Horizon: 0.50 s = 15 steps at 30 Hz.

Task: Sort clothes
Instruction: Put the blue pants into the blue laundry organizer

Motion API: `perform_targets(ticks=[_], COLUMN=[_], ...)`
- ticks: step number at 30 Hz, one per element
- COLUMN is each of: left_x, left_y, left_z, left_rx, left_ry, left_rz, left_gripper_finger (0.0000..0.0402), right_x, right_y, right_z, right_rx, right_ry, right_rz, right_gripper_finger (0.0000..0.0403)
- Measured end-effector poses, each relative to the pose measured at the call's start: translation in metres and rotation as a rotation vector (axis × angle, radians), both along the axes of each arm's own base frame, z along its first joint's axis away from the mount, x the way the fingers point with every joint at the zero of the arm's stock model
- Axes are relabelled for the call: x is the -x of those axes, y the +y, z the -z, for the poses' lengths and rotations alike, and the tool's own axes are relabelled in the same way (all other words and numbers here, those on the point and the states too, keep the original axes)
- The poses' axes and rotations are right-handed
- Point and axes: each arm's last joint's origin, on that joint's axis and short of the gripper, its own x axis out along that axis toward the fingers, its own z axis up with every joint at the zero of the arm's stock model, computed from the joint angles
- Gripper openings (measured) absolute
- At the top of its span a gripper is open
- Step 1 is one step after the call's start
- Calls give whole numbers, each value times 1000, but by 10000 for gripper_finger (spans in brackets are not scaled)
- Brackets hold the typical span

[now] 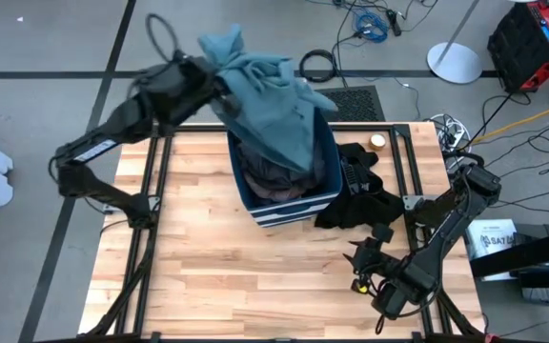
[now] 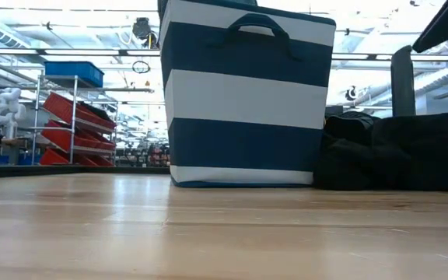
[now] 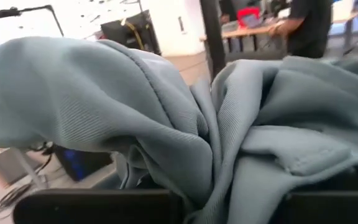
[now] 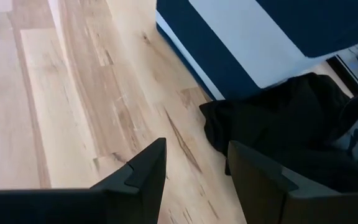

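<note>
A grey-green garment (image 1: pixel 270 95) hangs bunched over the navy-and-white striped bin (image 1: pixel 294 205), which stands at the table's far middle. My left gripper (image 1: pixel 219 84) is above the bin's far left corner and is shut on this garment. Dark clothes (image 1: pixel 273 179) lie inside the bin. A black garment (image 1: pixel 360 200) lies on the table against the bin's right side, also seen in the low view (image 2: pixel 411 152). My right gripper (image 1: pixel 365 262) stands open over the near right of the table, just short of the black garment (image 4: pixel 278 130), with nothing between its fingers (image 4: pixel 194 168). My left gripper pinches a gathered bunch of the grey-green garment (image 3: pixel 213 180) between its two fingers, several folds together. The fingers come about level from the table's far left. The cloth spills forward and hangs slack over the bin's opening (image 1: pixel 298 152), lifted clear of the table.
Bare wooden tabletop (image 1: pixel 208 276) lies left of and in front of the bin. A small white round thing (image 1: pixel 377 140) sits at the far right corner. Black frame rails (image 1: pixel 151 210) run along the table's sides. Cables (image 1: pixel 317 65) and a red case (image 1: pixel 532 43) are on the floor beyond.
</note>
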Motion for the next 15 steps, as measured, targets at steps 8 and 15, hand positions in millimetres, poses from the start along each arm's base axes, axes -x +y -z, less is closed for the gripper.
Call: perform_targets(ticks=[8,15], left_x=[10,8], left_y=[-25,-53], left_z=[-2,-10], left_rx=[36,-12], left_ry=[13,-34], left_rz=[94,195], left_gripper_finger=[37,37], right_x=[5,6], right_y=[-8,-12], right_z=[15,15], right_rx=[46,73], right_ry=[8,20], right_rz=[27,45], right_gripper_finger=[160,160])
